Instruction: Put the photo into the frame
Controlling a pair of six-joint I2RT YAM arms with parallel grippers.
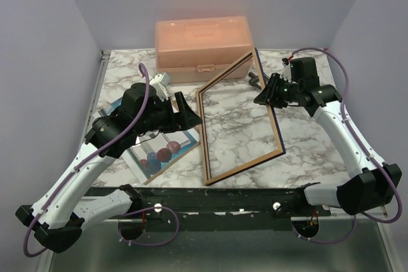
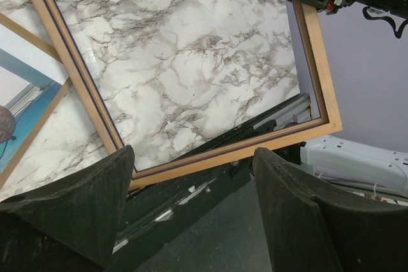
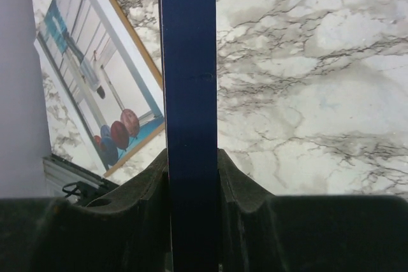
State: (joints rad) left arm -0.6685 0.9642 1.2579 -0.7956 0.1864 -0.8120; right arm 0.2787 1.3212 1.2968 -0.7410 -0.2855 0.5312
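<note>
Pinching the frame [image 3: 188,62], right gripper [image 3: 191,170]

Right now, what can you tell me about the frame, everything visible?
The frame is a thin, empty rectangle, light tan wood on the side facing the top camera, navy blue on the other; the marble table shows through it. It stands tilted, right rail raised and pinched in the shut right gripper, left rail low, seemingly resting on the table beside the photo.

The left arm [image 1: 127,119] covers the upper half of the photo [image 1: 162,155].
</note>
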